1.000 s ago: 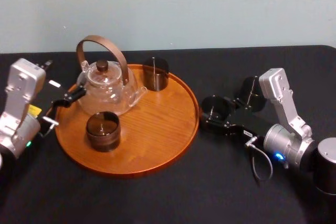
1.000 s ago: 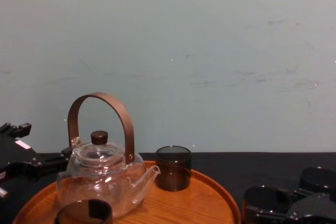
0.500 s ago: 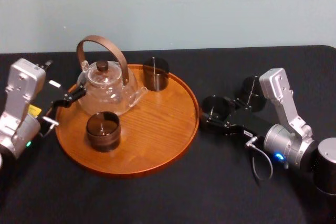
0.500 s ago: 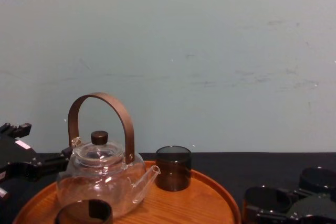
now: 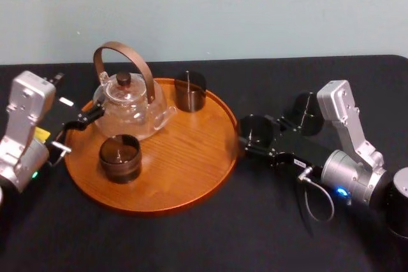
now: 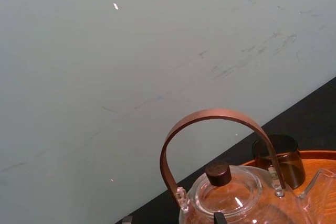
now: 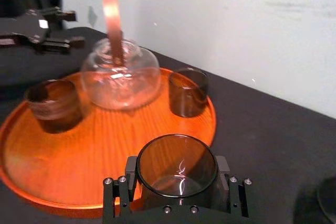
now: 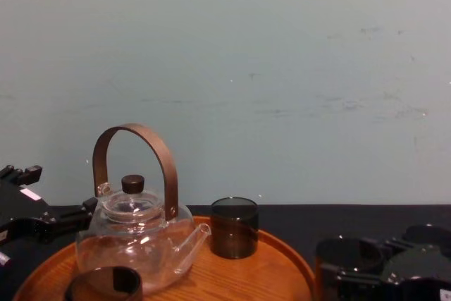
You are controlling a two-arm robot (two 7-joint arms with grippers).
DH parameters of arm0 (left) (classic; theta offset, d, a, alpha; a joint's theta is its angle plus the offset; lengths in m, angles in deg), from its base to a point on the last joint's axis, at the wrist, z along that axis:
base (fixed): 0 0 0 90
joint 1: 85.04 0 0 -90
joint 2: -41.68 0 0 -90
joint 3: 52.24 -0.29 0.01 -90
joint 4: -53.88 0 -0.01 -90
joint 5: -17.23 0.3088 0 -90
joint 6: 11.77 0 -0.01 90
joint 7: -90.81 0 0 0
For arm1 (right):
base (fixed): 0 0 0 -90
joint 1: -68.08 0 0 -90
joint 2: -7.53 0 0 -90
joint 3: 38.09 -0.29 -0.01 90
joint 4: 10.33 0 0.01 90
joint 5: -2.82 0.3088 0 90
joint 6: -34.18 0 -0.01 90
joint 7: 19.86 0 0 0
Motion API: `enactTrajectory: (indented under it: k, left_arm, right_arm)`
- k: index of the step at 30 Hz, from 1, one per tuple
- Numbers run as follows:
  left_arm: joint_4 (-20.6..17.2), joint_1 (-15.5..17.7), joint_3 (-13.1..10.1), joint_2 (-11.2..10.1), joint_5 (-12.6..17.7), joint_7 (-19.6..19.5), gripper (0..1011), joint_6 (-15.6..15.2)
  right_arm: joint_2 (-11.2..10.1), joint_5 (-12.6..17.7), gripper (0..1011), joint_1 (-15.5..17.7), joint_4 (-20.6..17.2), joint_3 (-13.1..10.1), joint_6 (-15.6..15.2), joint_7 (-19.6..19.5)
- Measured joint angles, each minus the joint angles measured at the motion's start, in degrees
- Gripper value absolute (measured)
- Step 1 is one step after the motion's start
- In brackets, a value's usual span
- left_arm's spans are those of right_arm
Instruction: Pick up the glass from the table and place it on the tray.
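A table (image 5: 191, 240) draped in black cloth runs up to a pale blue-green wall (image 5: 255, 4) marked with faint scuffs and scratches. Left of centre on the cloth sits the round orange-brown wooden tray (image 5: 185, 157), its grain plain to see. On the tray's far left part stands a clear glass teapot (image 5: 127, 103) with an arched brown handle and a dark knob on its lid. A tall smoky tumbler (image 5: 190, 90) stands upright by the tray's far rim, to the right of the teapot. A squat dark cup (image 5: 120, 157) stands nearer the front left.

The right gripper (image 5: 258, 135) is clamped on the glass (image 5: 257, 128), a dark smoky cup held upright with a finger on either side. It is just beside the tray's right rim, and it hangs above the cloth. Behind that arm, another dark round vessel (image 5: 305, 111) sits on the cloth.

The left gripper (image 5: 76, 95) lies at the tray's left edge beside the teapot, its fingers spread apart.
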Motion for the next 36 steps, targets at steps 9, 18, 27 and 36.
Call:
enactTrajectory:
  k: [9, 18, 27, 36]
  left_arm:
    - [0.0, 0.0, 0.0, 0.0, 0.0, 0.0, 1002, 0.0]
    - [0.0, 0.0, 0.0, 0.0, 0.0, 0.0, 1002, 0.0]
    - [0.0, 0.0, 0.0, 0.0, 0.0, 0.0, 1001, 0.0]
    - [0.0, 0.0, 0.0, 0.0, 0.0, 0.0, 1001, 0.0]
  right_arm:
    - [-0.64, 0.53, 901, 0.8, -4.94, 2.09, -0.88, 0.74]
    - [1.33, 0.47, 901, -1.53, -4.44, 5.61, -0.8, 1.55]
    - [3.86, -0.65, 901, -4.47, -1.23, 8.43, -0.2, 1.67]
    - [6.22, -1.21, 901, -6.67, 3.32, 10.07, 1.79, 2.44]
